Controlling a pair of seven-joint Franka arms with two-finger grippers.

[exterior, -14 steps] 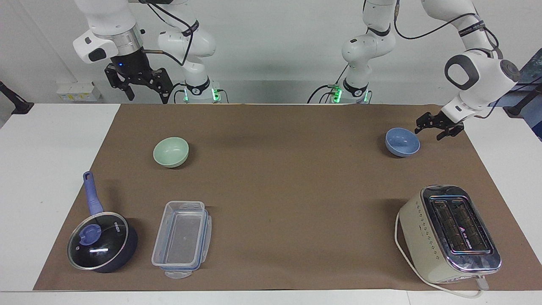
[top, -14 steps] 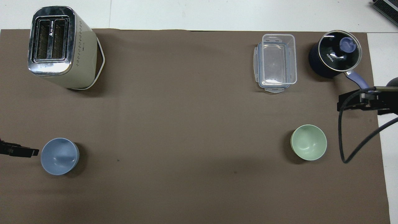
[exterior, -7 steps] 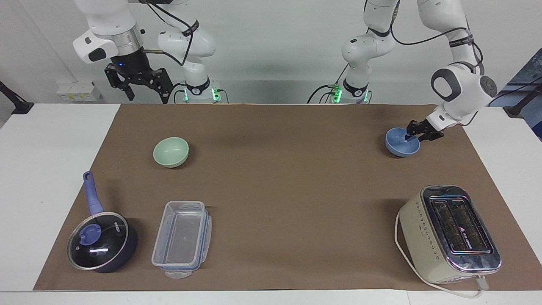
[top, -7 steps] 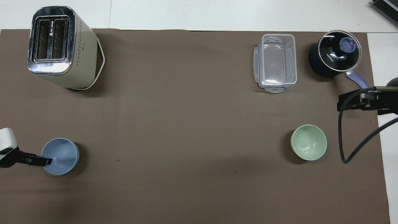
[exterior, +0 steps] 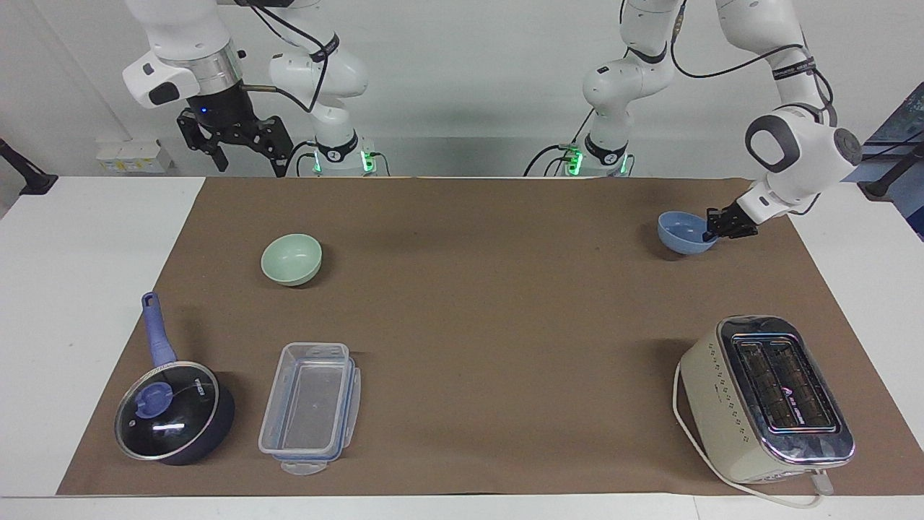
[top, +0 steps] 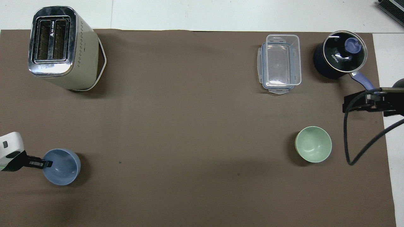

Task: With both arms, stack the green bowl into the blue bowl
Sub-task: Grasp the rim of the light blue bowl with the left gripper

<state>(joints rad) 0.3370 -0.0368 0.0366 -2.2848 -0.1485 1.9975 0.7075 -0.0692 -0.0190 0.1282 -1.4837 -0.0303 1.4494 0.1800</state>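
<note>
The pale blue bowl (exterior: 682,235) (top: 63,167) is at the left arm's end of the brown mat, tipped a little. My left gripper (exterior: 712,230) (top: 48,163) is shut on the bowl's rim, on the side toward that end of the table. At the right arm's end, the mint-green bowl (exterior: 291,258) (top: 313,148) sits upright on the mat with nothing touching it. My right gripper (exterior: 249,162) (top: 347,105) hangs open and empty, high over the right arm's end of the mat, apart from the green bowl.
A cream toaster (exterior: 765,397) (top: 60,47) stands farther from the robots than the blue bowl. A clear plastic container (exterior: 310,406) and a dark lidded saucepan (exterior: 173,412) lie farther out than the green bowl. The brown mat (exterior: 491,303) is bare between the bowls.
My left gripper moved from beside the blue bowl onto its rim and shut on it. The right arm stayed in place.
</note>
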